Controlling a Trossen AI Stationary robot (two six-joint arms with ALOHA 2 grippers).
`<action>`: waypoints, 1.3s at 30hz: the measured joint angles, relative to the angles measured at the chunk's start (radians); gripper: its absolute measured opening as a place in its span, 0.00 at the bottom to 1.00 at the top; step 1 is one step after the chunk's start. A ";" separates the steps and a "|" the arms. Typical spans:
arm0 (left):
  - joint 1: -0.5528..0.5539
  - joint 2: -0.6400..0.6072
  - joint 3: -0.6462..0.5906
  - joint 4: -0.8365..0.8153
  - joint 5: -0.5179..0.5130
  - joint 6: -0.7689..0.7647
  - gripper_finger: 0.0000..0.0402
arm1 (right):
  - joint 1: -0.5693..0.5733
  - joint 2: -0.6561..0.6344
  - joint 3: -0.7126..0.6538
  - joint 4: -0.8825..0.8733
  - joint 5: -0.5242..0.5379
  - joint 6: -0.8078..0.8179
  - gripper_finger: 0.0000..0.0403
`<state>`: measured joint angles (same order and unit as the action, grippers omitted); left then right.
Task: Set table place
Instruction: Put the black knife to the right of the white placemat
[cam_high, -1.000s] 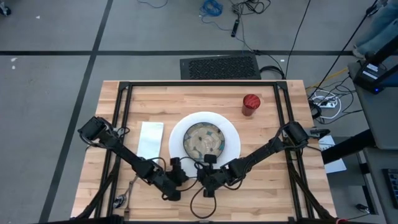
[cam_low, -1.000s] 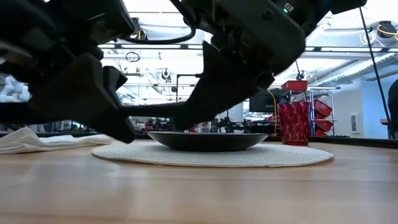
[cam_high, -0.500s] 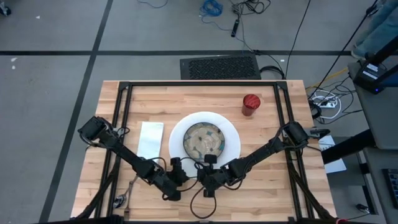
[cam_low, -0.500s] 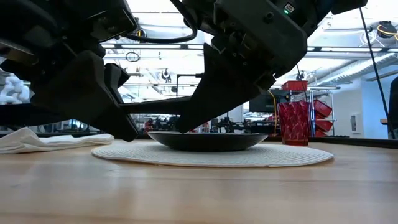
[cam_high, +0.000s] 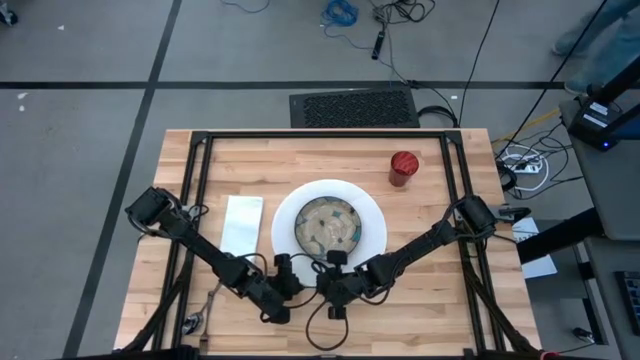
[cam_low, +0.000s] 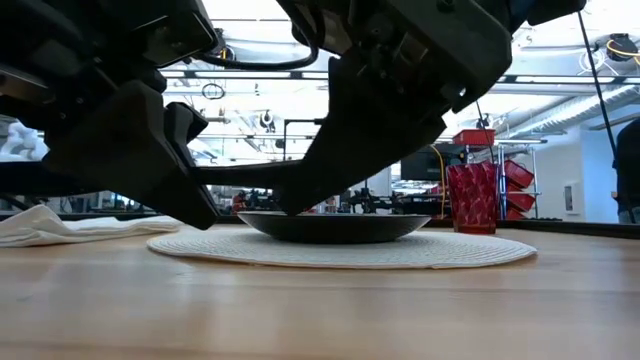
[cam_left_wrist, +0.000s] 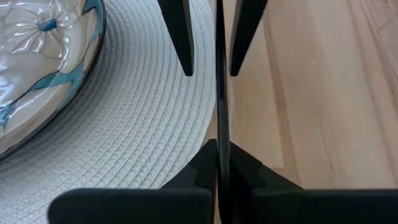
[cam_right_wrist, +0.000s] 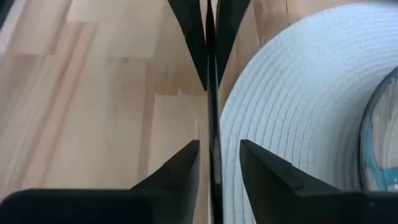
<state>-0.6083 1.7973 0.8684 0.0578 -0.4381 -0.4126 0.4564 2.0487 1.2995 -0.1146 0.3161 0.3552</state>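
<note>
wood: pale plank table (cam_high: 300, 160) with a black frame, both arms reaching in over its near half
left arm: stretched from the left edge towards the near middle, elbow low, wrist turned inward just short of the mat
left gripper (cam_left_wrist: 222, 165): closed tight on a thin dark cutlery piece (cam_left_wrist: 219, 93), seen edge-on, pinched flat between both fingers
right arm: stretched from the right edge towards the same spot, mirroring the left, wrist turned to face the other gripper
right gripper (cam_right_wrist: 217, 149): partly open, fingers (cam_right_wrist: 183, 163) standing either side of the same cutlery piece with a sliver of gap on each side, not pressing it
grippers together: tip to tip, nose to nose, low over the wood at the near rim of the mat
cutlery piece: held level between the two grippers, just above the table, running along the mat's near edge; knife or other kind, cannot tell
mat (cam_high: 372, 215): round, white, woven, lying flat in the middle of the table
bowl (cam_high: 328, 225): beige with blue pattern, sitting on the middle of the mat
napkin (cam_high: 242, 222): white cloth, folded in an oblong, just left of the mat, apart from it
cup (cam_high: 403, 168): small, red, upright, beyond the mat towards the far right, well apart from both grippers
near left corner: something small and grey by the table edge, too small to tell
</note>
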 joint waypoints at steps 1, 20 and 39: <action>0.000 0.000 0.000 0.000 0.000 0.000 0.00 | 0.000 0.000 0.000 -0.003 0.000 0.002 0.24; 0.000 -0.001 0.000 0.000 0.008 -0.001 0.00 | -0.003 0.000 0.000 0.030 -0.009 -0.007 0.01; 0.036 -0.008 0.000 0.001 0.015 -0.043 0.24 | -0.006 0.000 0.000 0.033 0.040 0.114 0.00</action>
<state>-0.5724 1.7888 0.8684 0.0591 -0.4231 -0.4560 0.4503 2.0487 1.2995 -0.0812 0.3565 0.4691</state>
